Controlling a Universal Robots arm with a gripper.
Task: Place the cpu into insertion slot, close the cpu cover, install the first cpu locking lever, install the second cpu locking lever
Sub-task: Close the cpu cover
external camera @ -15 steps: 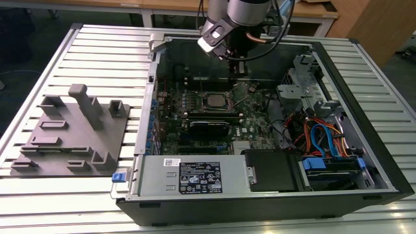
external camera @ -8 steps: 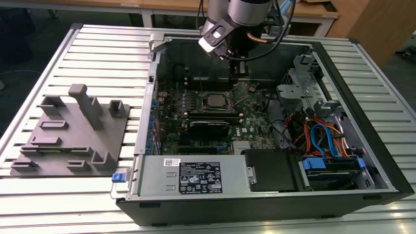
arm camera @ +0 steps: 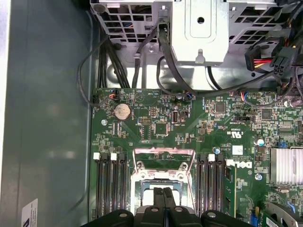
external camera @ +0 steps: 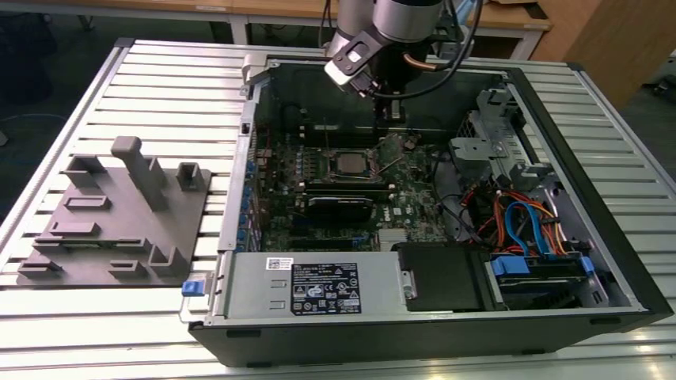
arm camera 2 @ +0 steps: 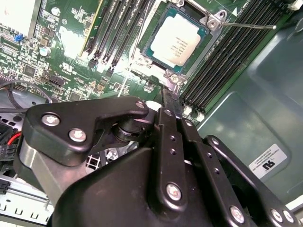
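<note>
The cpu (external camera: 347,162) lies on the board inside the open case in the exterior view, with my pincer (external camera: 390,111) hanging near it. In the second wrist view I see it seated in the insertion slot (arm camera 2: 209,21), and the pincer is closed on nothing. In the first wrist view the cpu cover (arm camera: 163,158) is tilted up.

Seemingly open room above insertion slot (external camera: 331,162)

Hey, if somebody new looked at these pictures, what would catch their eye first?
The pale silver cpu sits in the insertion slot on the green motherboard, with the shut black gripper right at the socket's edge. In the exterior view, the arm reaches down into an open computer case, and a grey fixture block lies at the exterior view's left.
</note>
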